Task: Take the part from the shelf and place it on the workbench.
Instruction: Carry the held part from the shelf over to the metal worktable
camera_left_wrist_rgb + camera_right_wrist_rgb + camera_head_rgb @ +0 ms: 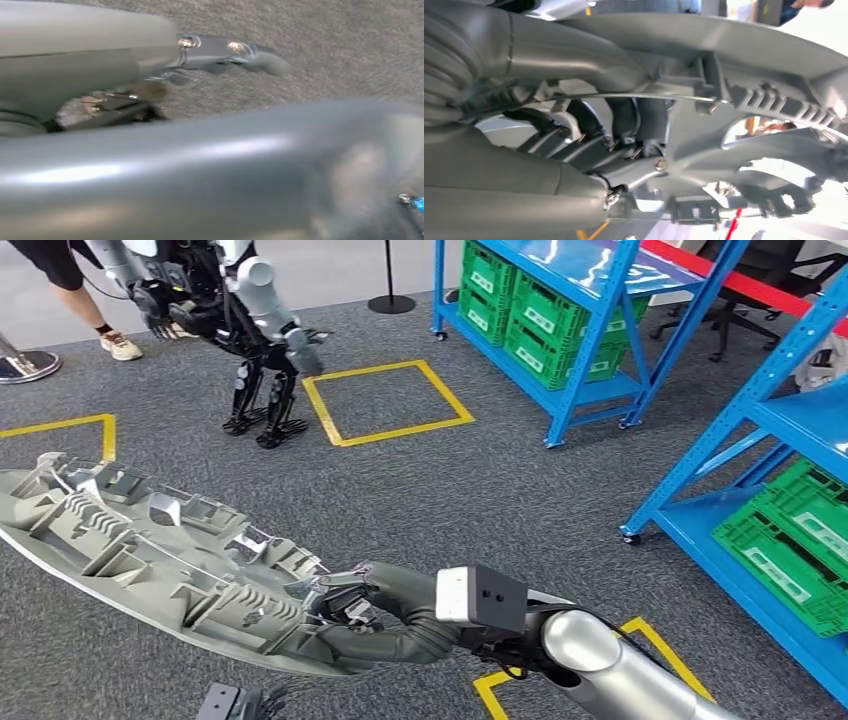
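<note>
We are carrying the part (150, 555) in the air over the grey carpet (450, 490), with no workbench showing ahead of us. It is a long, flat, ribbed grey molding, lying roughly level, its long axis running from our right hand out to our left and slightly away from us.

Our right hand (355, 615) is gripping the near end of the part: the thumb is curling over the ribbed face and the fingers (624, 150) are hooking into the ribs, as the right wrist view is showing up close.

Our left hand (225, 50) is sitting low beneath the part's lower edge (the head view is catching just a dark bit of it (235, 702)). The left wrist view is blurred; we cannot tell whether it is gripping anything, spread or closed.

So the load is hanging mostly off to the left of the one hand we are sure of, and we are judging that it will want to droop or twist at the far tip.

Around us: blue shelves (590, 330) holding green crates (540, 315) to the right, yellow floor squares (385, 400), another robot (250, 330) ahead, and a person's leg (95, 310) at the top left.
</note>
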Robot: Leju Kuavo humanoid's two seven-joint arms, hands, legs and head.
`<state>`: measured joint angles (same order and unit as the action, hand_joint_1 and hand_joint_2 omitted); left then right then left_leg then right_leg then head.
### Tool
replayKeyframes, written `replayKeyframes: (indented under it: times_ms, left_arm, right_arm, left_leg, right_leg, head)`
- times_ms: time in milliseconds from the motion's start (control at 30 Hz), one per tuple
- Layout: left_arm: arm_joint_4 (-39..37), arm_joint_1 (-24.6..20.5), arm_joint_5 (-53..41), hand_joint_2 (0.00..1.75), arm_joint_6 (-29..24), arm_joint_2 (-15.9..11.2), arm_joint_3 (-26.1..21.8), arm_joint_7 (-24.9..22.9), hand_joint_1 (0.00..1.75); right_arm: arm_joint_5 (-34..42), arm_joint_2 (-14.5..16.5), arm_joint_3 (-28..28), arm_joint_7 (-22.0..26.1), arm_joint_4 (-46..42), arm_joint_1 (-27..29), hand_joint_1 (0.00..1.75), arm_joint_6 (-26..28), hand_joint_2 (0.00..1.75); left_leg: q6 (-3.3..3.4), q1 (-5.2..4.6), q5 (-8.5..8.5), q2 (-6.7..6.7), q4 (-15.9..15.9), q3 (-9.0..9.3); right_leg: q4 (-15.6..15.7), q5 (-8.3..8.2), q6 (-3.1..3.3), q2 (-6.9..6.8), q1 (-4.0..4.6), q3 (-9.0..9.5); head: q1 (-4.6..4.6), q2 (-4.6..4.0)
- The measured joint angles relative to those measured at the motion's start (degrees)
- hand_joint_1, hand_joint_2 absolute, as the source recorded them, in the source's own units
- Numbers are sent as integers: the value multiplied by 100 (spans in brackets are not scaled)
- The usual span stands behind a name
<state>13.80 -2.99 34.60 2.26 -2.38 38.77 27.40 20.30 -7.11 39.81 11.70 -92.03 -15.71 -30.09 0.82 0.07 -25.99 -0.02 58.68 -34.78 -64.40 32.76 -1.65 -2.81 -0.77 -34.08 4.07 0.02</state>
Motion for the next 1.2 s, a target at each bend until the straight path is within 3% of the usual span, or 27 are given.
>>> replayKeyframes:
  times_ms: [33, 67, 100, 133, 167, 200, 267, 333, 400, 467, 533, 600, 633, 667, 700, 767, 833, 900, 933, 1000, 1033, 1100, 1133, 1167, 1200]
  left_arm:
    - [2, -15, -4, 0, -1, 4, 0, -4, 0]
    - [3, -24, -9, 0, -1, 10, 0, -9, 0]
    - [3, -26, -15, 0, -1, 16, 0, -16, 0]
    - [3, -23, -21, 0, -1, 20, 0, -24, 0]
    - [3, -20, -27, 0, -1, 22, 0, -33, 0]
    - [3, -20, -35, 0, -1, 24, 0, -39, 0]
    - [6, -26, -49, 0, -1, 28, 0, -46, 0]
    - [7, -25, -56, 0, 1, 28, 0, -55, 0]
    - [3, -8, -57, 0, 4, 26, 0, -68, 0]
    - [0, 0, -57, 0, 8, 22, 0, -77, 0]
    - [2, -18, -57, 0, 10, 23, 1, -78, 0]
    - [3, -29, -55, 0, 12, 29, 1, -80, 0]
    - [3, -24, -51, 0, 13, 32, 1, -84, 0]
    - [3, -17, -44, 0, 12, 34, 2, -89, 0]
    - [3, -13, -32, 0, 10, 35, 2, -94, 0]
    - [8, -23, -9, 0, -3, 37, 1, -109, 0]
    - [17, -39, 2, 0, -22, 42, 0, -135, 0]
    - [20, -37, 4, 0, -38, 43, 0, -163, 0]
    - [20, -31, 5, 0, -44, 42, 0, -174, 0]
    - [21, -36, 7, 0, -49, 40, 0, -190, 0]
    - [24, -46, 7, 0, -51, 45, 0, -191, 0]
    - [28, -66, 8, 0, -53, 56, 0, -192, 0]
    - [29, -67, 8, 0, -52, 61, 0, -193, 0]
    - [28, -65, 8, 0, -52, 61, 0, -195, 0]
    - [28, -63, 8, 0, -52, 62, 0, -197, 0]
  right_arm:
    - [1, -4, 3, -1, 8, 10, 175, 2, 175]
    - [0, -8, 7, -3, 18, 23, 175, 5, 175]
    - [-1, -12, 11, -5, 29, 38, 175, 10, 175]
    - [-2, -15, 14, -9, 38, 52, 175, 15, 175]
    - [-4, -19, 16, -13, 44, 61, 175, 20, 175]
    - [-5, -22, 16, -16, 48, 67, 175, 23, 175]
    - [-7, -27, 17, -18, 49, 69, 175, 25, 175]
    - [-7, -28, 20, -13, 49, 70, 175, 25, 175]
    - [-9, -27, 25, -15, 49, 67, 175, 25, 175]
    - [-10, -21, 28, -20, 48, 64, 175, 26, 175]
    - [-9, -17, 29, -17, 48, 65, 175, 26, 175]
    - [-9, -17, 29, -16, 48, 68, 175, 26, 175]
    - [-9, -17, 29, -18, 49, 68, 175, 26, 175]
    - [-9, -17, 29, -20, 49, 68, 175, 26, 175]
    - [-9, -17, 29, -20, 50, 68, 175, 26, 175]
    - [-9, -17, 28, -16, 50, 67, 175, 26, 175]
    - [-9, -21, 27, -9, 50, 65, 175, 25, 175]
    - [-9, -23, 27, -4, 49, 63, 175, 25, 175]
    - [-9, -23, 27, -5, 49, 61, 175, 25, 175]
    - [-8, -28, 25, -3, 48, 60, 175, 26, 175]
    - [-7, -33, 24, -2, 48, 64, 175, 26, 175]
    - [-8, -47, 23, 1, 49, 80, 175, 26, 175]
    - [-8, -52, 23, -1, 50, 85, 175, 27, 175]
    - [-9, -57, 23, -2, 51, 88, 175, 28, 175]
    - [-10, -60, 23, -3, 52, 88, 175, 30, 175]
  left_leg:
    - [21, 1, 2, -68, -1, 0]
    - [31, 0, 1, -142, 2, 0]
    - [36, 0, -1, -224, 6, 1]
    - [35, 1, -4, -308, 13, 2]
    - [31, 5, -6, -392, 22, 4]
    - [19, 13, -10, -477, 35, 5]
    - [-35, 21, -21, -628, 70, -14]
    - [-113, 22, -17, -736, 78, -51]
    - [-189, 37, -2, -805, 57, -76]
    - [-240, 34, -89, -584, 199, -151]
    - [-270, 24, -398, -209, 757, -415]
    - [-296, 39, -711, -70, 1481, -767]
    - [-303, 45, -740, -55, 1655, -848]
    - [-304, 48, -661, -38, 1604, -814]
    - [-301, 50, -497, 3, 1326, -659]
    - [-269, 31, -180, 241, 526, -211]
    - [-198, -2, -79, 378, 115, 6]
    - [-114, -28, -77, 259, 86, -6]
    - [-75, -24, -64, 191, 71, -1]
    - [1, 1, -38, 61, 41, 17]
    - [25, 11, -31, -5, 38, 18]
    - [50, 8, -29, -158, 40, 11]
    - [53, 4, -28, -242, 41, 11]
    - [52, 2, -27, -329, 43, 15]
    - [49, 2, -25, -416, 45, 22]
  right_leg:
    - [-372, 169, -10, 154, -3, -195]
    - [-758, 313, -18, 223, -4, -409]
    - [-1037, 372, -24, 248, -4, -578]
    - [-1124, 322, -25, 257, -7, -660]
    - [-975, 163, -24, 269, -13, -623]
    - [-625, -67, -23, 321, -25, -480]
    - [111, -387, -22, 552, -54, -160]
    - [400, -457, 10, 671, -51, -45]
    - [419, -480, 87, 560, -31, -41]
    - [450, -493, 172, 429, -31, -19]
    - [468, -489, 227, 275, -22, -2]
    - [467, -475, 247, 106, -5, 0]
    - [467, -469, 248, 23, 0, 2]
    - [466, -462, 242, -57, 2, 8]
    - [466, -454, 231, -131, 3, 19]
    - [461, -423, 187, -263, 20, 58]
    - [458, -395, 123, -369, 45, 93]
    - [474, -383, 50, -468, 37, 128]
    - [461, -366, 11, -426, 19, 140]
    - [204, -187, -51, -123, -12, 44]
    - [-109, -20, -68, 70, -19, -106]
    - [-886, 303, -74, 234, -9, -511]
    - [-1122, 339, -68, 248, -2, -652]
    - [-1136, 257, -54, 255, 3, -689]
    - [-908, 70, -36, 278, 6, -603]
  head:
    - [-7, -1]
    - [-12, -1]
    - [-13, -2]
    - [-13, -2]
    - [-13, -2]
    - [-13, -1]
    - [-15, -1]
    - [-18, -1]
    - [-21, 0]
    - [-11, 0]
    - [3, -1]
    - [6, -2]
    - [6, -1]
    - [6, -1]
    - [5, -1]
    - [5, -1]
    - [2, -1]
    - [-2, -1]
    - [-3, -1]
    - [-15, -1]
    - [-25, -2]
    - [-40, -2]
    - [-40, -2]
    - [-40, -1]
    - [-40, -1]
